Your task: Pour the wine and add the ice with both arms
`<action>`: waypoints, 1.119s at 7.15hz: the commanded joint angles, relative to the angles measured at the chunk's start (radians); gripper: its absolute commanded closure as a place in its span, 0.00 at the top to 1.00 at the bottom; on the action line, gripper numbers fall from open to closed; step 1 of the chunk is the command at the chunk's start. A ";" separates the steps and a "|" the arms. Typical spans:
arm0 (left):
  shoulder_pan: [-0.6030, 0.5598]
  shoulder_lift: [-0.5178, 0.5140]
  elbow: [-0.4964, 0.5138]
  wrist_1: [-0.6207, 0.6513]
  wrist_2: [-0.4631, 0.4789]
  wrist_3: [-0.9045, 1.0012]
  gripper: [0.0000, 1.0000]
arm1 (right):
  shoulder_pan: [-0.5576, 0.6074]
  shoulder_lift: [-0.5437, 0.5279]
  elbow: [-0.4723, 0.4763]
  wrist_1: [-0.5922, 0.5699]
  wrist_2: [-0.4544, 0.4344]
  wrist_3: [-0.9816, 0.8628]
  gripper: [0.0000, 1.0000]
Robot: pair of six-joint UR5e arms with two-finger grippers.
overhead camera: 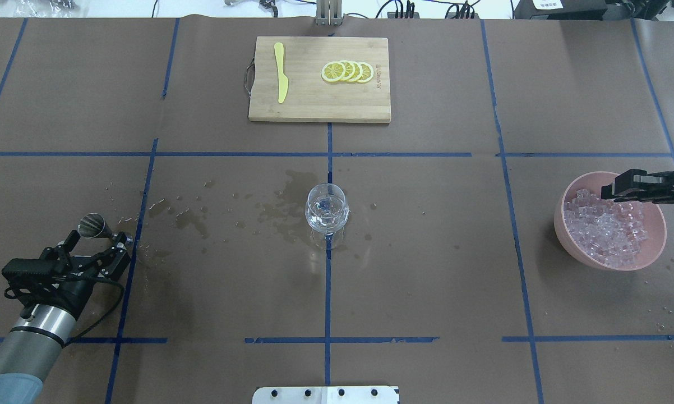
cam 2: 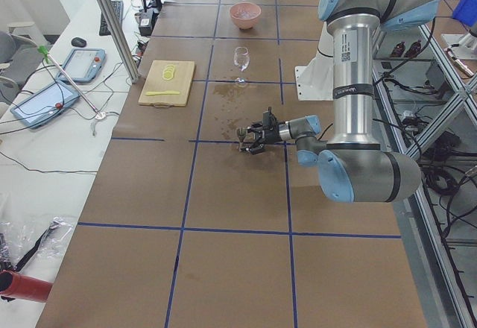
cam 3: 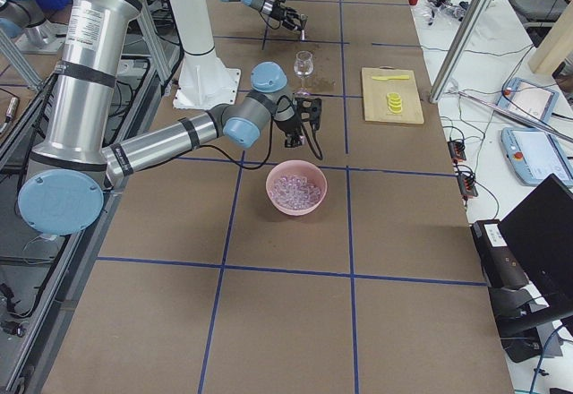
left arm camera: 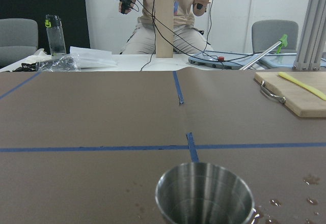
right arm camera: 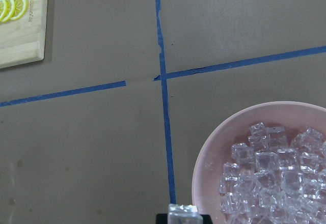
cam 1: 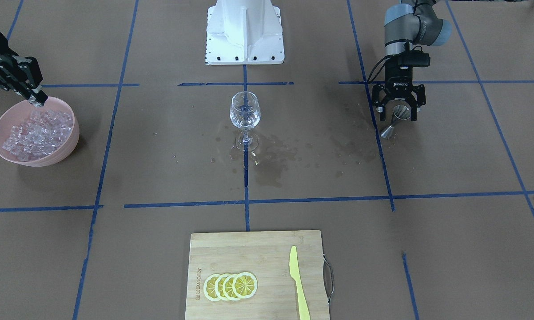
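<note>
A clear stemmed glass point(cam 1: 245, 116) stands mid-table with clear ice in it. My left gripper point(cam 1: 398, 116) is open, its fingers spread on either side of a steel jigger point(cam 1: 395, 121) that stands on the paper. In the left wrist view the jigger's cup point(left arm camera: 205, 193) fills the bottom centre. My right gripper point(cam 1: 38, 101) is shut on one ice cube point(right arm camera: 182, 215) above the rim of a pink bowl point(cam 1: 2, 129). The bowl holds a pile of ice point(overhead camera: 609, 227).
A wooden cutting board point(overhead camera: 314, 106) with lemon slices point(overhead camera: 348, 72) and a yellow knife point(overhead camera: 281, 73) lies across the table from the robot. Wet stains point(cam 1: 271, 164) darken the paper around the glass. The white base point(cam 1: 245, 33) stands behind it. A person point(left arm camera: 168, 15) shows beyond the table.
</note>
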 commanded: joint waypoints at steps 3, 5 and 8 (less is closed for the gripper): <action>0.041 0.131 -0.156 0.014 -0.163 0.002 1.00 | -0.003 0.007 0.005 0.004 0.004 0.000 0.00; 0.060 0.197 -0.246 0.037 -0.242 0.002 1.00 | -0.006 0.019 0.005 0.004 0.011 0.002 0.00; 0.073 0.257 -0.414 0.193 -0.400 0.000 1.00 | -0.042 0.089 0.005 0.004 0.007 0.106 0.00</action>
